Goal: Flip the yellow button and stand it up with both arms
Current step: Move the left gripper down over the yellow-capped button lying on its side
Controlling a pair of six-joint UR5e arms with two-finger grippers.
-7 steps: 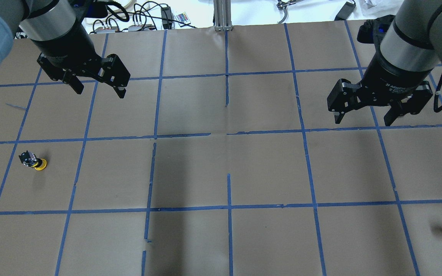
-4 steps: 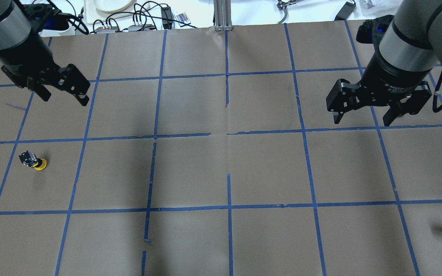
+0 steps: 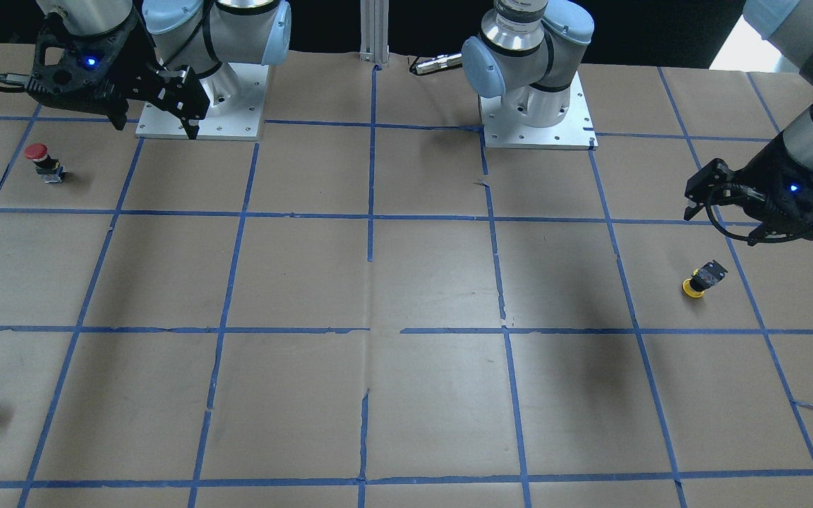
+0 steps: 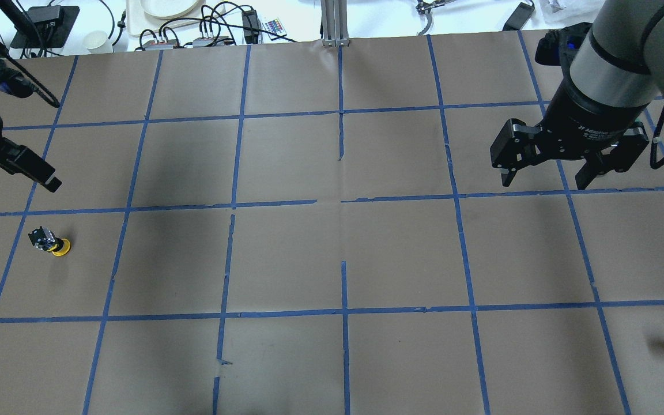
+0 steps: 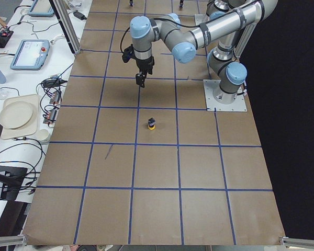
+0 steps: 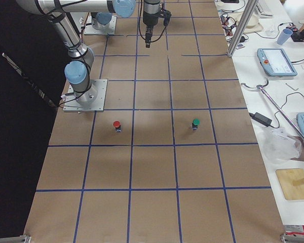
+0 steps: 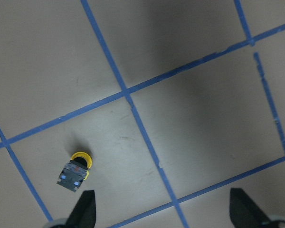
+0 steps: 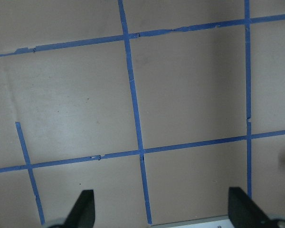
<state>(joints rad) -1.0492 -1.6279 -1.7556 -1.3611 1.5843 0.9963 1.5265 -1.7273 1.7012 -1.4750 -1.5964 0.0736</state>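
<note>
Blue tape (image 4: 401, 310) grids the brown table (image 4: 286, 259); left end effector (image 3: 722, 224), right end effector (image 4: 543, 183) gape wide.

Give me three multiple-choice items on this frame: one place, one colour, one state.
1. In the overhead view, where is the yellow button?
A. centre
B. far left
C. far right

2. What cap colour has the button on the right arm side in the front-facing view?
A. red
B. blue
C. white

3. How is the left gripper?
A. shut on the yellow button
B. shut, empty
C. open, empty

Answers:
1 B: it sits far left in that view.
2 A: the red button stands at that view's left, below the right arm.
3 C: the left wrist view shows its fingers wide apart with nothing between them.
</note>
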